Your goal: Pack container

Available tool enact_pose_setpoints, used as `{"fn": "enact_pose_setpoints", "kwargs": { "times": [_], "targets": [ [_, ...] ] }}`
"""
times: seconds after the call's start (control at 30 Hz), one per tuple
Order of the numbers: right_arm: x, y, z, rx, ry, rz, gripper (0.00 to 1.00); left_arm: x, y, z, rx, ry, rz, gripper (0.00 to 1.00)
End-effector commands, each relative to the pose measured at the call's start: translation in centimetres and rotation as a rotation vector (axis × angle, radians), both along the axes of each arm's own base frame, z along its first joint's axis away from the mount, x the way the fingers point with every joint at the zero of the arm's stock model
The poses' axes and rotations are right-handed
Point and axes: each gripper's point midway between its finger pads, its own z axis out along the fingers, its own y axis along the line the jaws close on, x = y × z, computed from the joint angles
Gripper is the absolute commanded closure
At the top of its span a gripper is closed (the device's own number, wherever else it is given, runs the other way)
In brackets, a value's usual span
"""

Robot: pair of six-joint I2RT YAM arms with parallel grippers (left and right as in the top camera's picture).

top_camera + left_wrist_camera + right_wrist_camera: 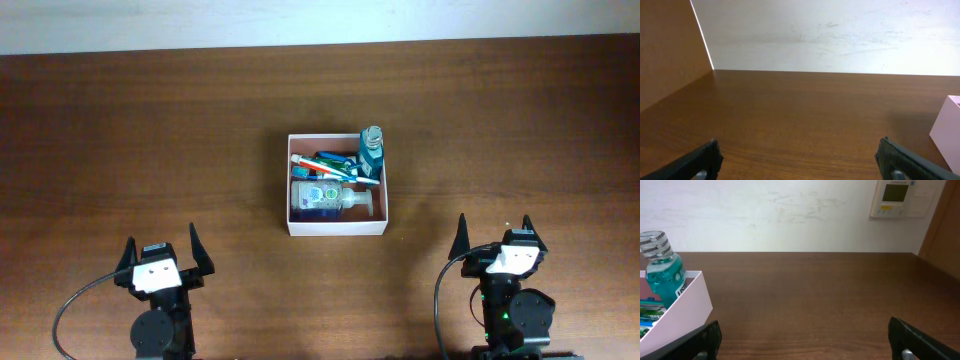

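Dark wooden table point(120, 130), both arms parked low in the frame, box looks packed.
I see the container point(337, 228) at the centre of the overhead frame, holding a soap bottle point(325, 197), a toothbrush point(322, 161) and a mouthwash bottle point(372, 150) in its upper right corner. My left hand point(162, 238) at lower left and right hand point(495, 222) at lower right are spread wide, holding nothing, well apart from it. My worry: the mouthwash bottle rises above the thin wall, so a careless reach from the right could tip it out or shove the box.
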Motion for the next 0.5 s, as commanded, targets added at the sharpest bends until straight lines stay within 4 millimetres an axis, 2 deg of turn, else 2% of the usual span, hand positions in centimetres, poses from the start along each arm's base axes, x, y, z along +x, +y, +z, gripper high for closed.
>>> {"fn": "enact_pose_setpoints", "kwargs": {
  "times": [0.0,0.47],
  "targets": [
    [-0.03,0.17,-0.20,-0.007,0.003,0.008,0.01,0.01,-0.16,-0.07,0.017,0.002,-0.013,0.01],
    [-0.03,0.17,-0.21,-0.007,0.004,0.008,0.02,0.01,-0.15,-0.09,0.018,0.002,-0.013,0.01]
  ]
}}
